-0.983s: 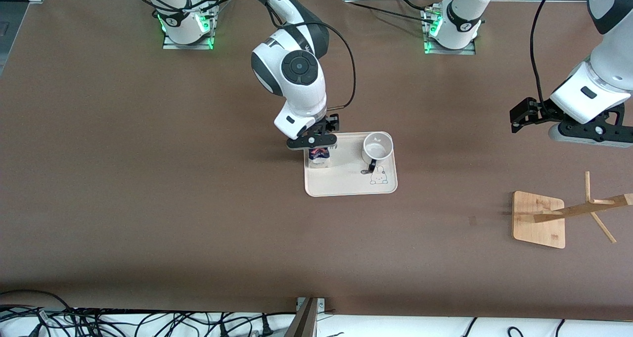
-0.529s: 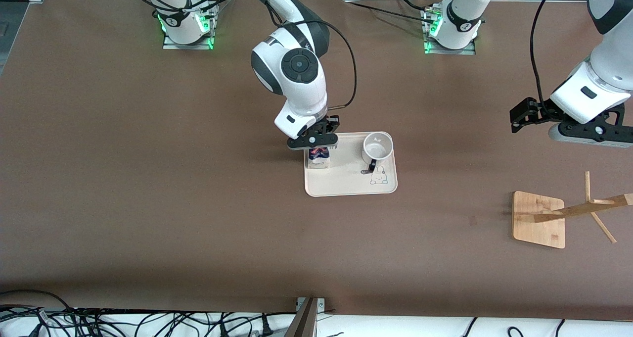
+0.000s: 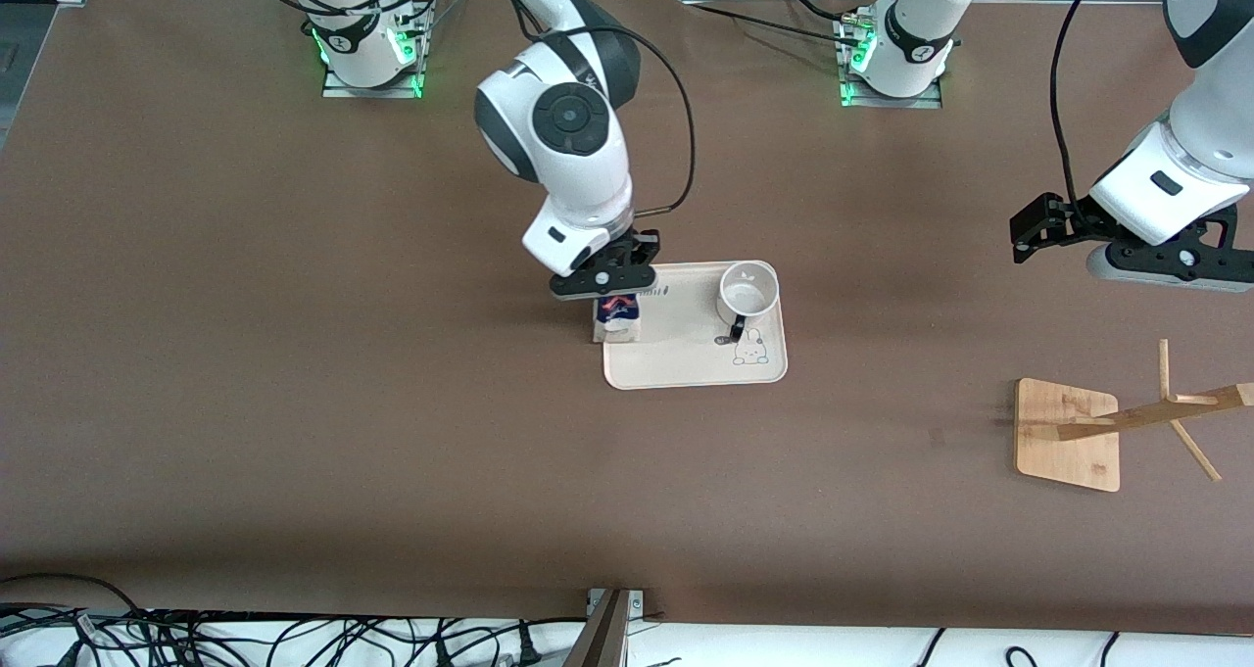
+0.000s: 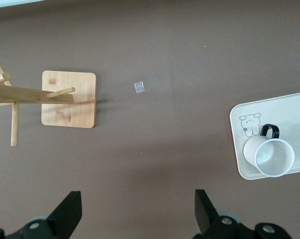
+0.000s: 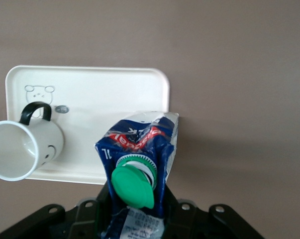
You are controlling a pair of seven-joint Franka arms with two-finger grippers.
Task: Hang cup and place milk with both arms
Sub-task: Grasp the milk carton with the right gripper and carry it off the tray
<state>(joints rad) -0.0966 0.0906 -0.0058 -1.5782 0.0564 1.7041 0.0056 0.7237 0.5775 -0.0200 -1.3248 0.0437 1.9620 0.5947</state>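
Note:
My right gripper (image 3: 609, 293) is shut on the milk (image 3: 617, 316), a dark-blue and white carton with a green cap, and holds it tilted just above the edge of the cream tray (image 3: 686, 365) at the right arm's end. In the right wrist view the milk (image 5: 140, 149) fills the jaws of the right gripper (image 5: 135, 214). The cup (image 3: 748, 290), white with a black handle, stands upright on the tray at the left arm's end, and shows in both wrist views (image 5: 25, 149) (image 4: 274, 157). My left gripper (image 3: 1027, 236) (image 4: 138, 214) waits open and empty above the table near the rack.
A wooden cup rack with pegs, on a square base (image 3: 1068, 434) (image 4: 69, 99), stands near the left arm's end, nearer to the front camera than the left gripper. The tray (image 4: 299, 107) (image 5: 100, 89) has a small bear drawing. Cables lie along the table's front edge.
My right gripper has lifted the milk off the tray and carried it toward the right arm's end, to over the tray's edge. The cup and the left arm have not moved.

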